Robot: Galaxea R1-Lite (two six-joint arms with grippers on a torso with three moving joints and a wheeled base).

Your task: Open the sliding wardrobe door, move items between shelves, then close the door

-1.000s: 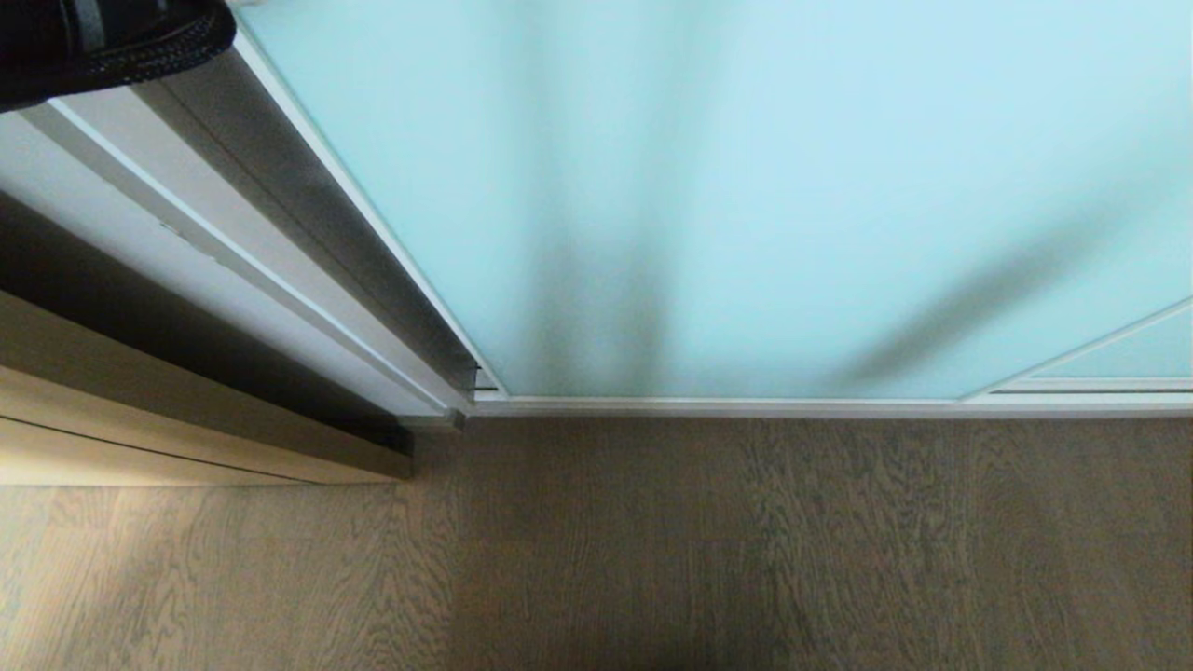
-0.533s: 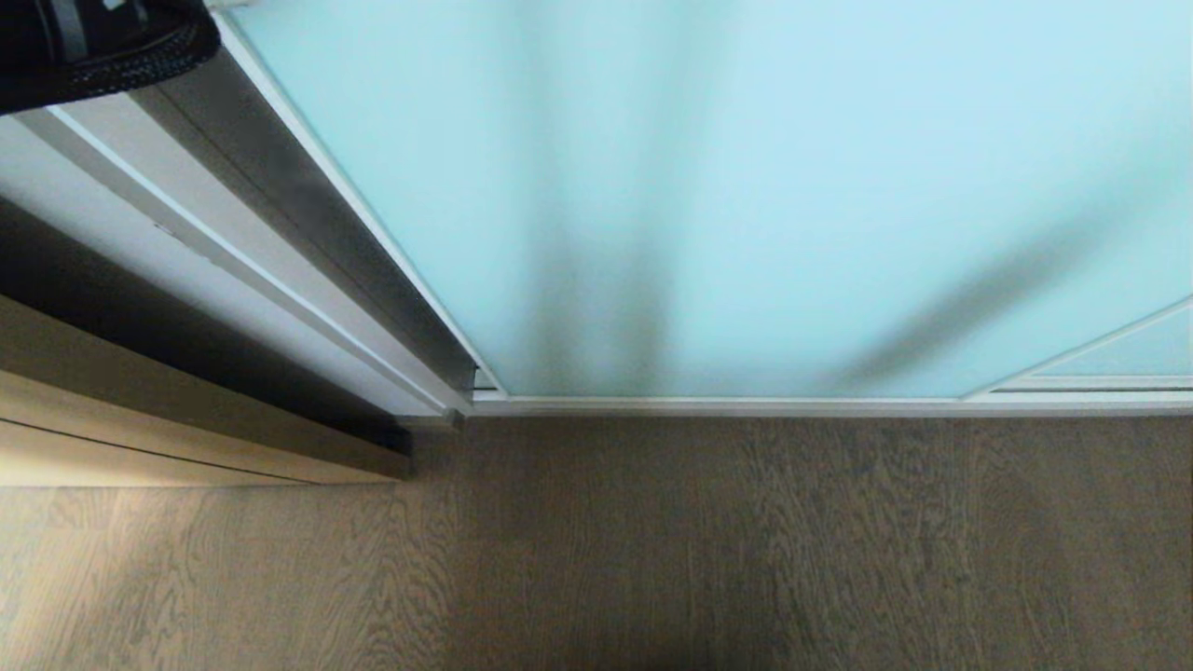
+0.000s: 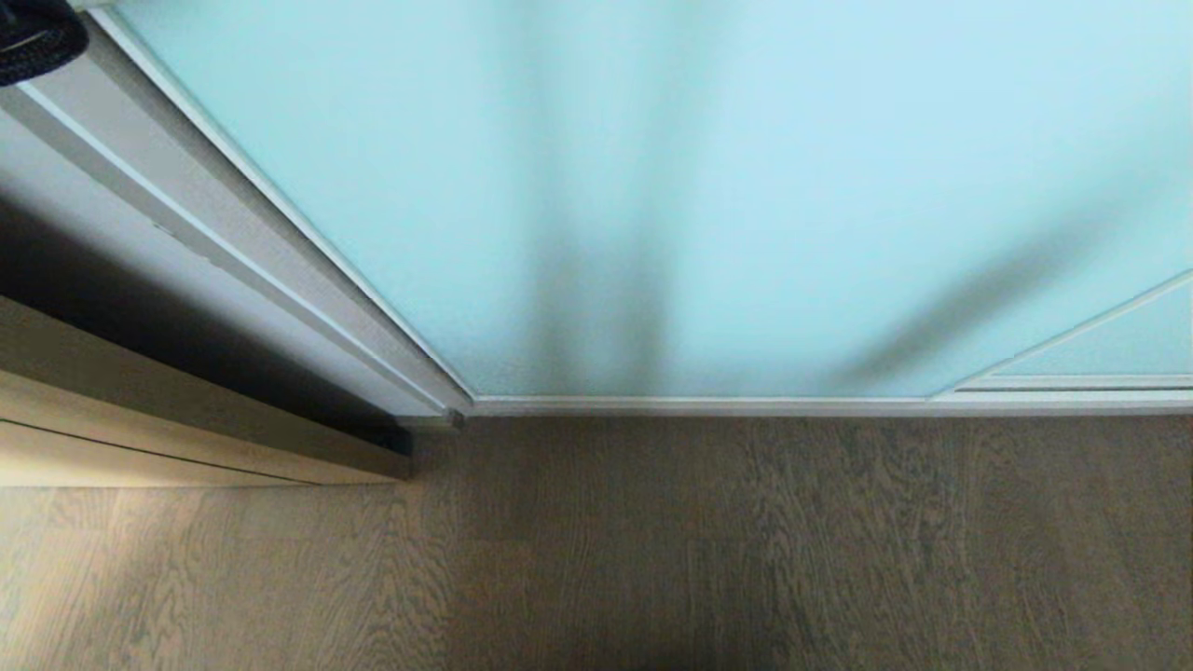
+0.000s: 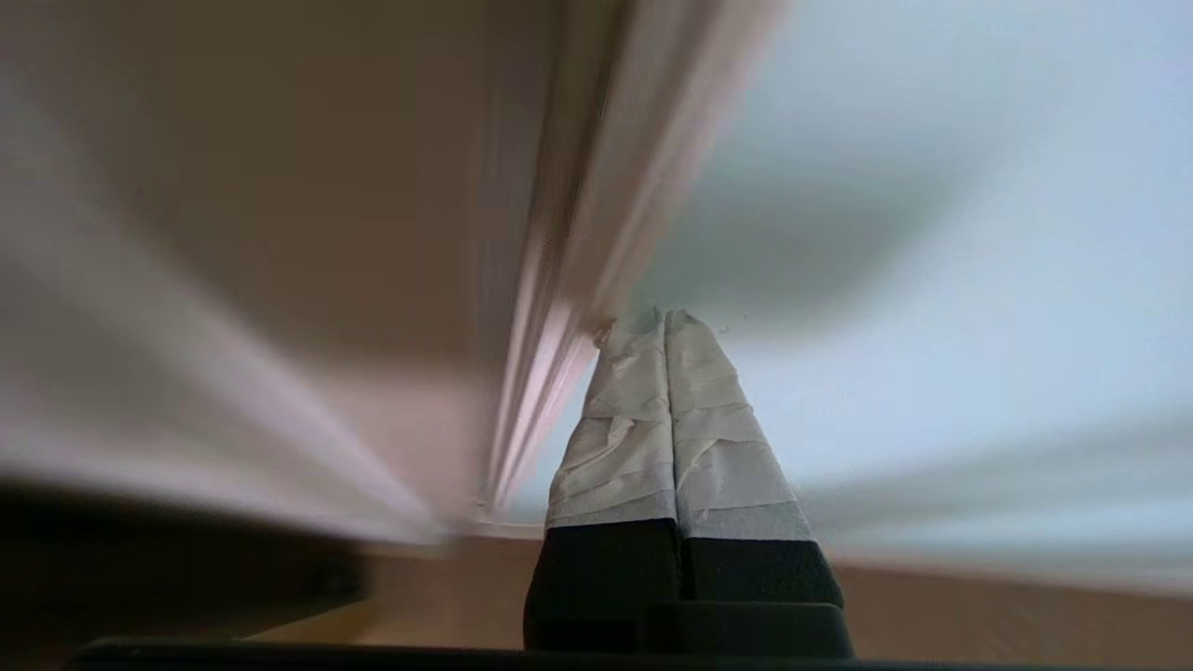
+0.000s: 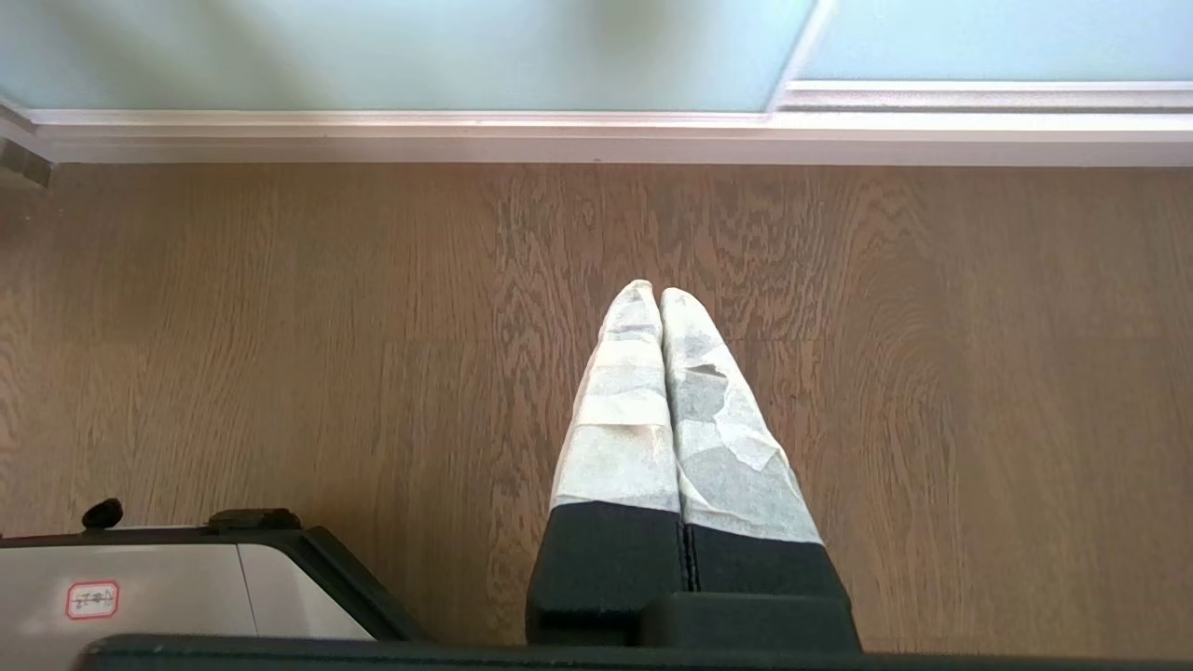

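Observation:
The sliding wardrobe door [image 3: 708, 168], frosted pale blue-green glass in a thin white frame, fills most of the head view and stands against the white side frame [image 3: 140, 177] on the left. My left gripper [image 4: 664, 315] is shut and empty, its taped tips pressed to the glass [image 4: 932, 335] right beside the door's edge rail [image 4: 559, 308]. Only a black bit of the left arm [image 3: 33, 37] shows in the head view's top left corner. Over the floor hangs my right gripper [image 5: 660, 294], shut on nothing. The items and the shelves are hidden behind the door.
Grey-brown wood-grain floor [image 3: 746, 540] runs up to the door's bottom track [image 3: 708, 405]. A second glass panel [image 3: 1118, 349] overlaps at the right. A beige wall panel [image 3: 140, 419] stands at the left. Part of my base [image 5: 158, 587] shows in the right wrist view.
The door's left edge has slid left, and the dark gap beside the side frame has closed. My left arm moved left with it, almost out of the head view. The right arm stayed still.

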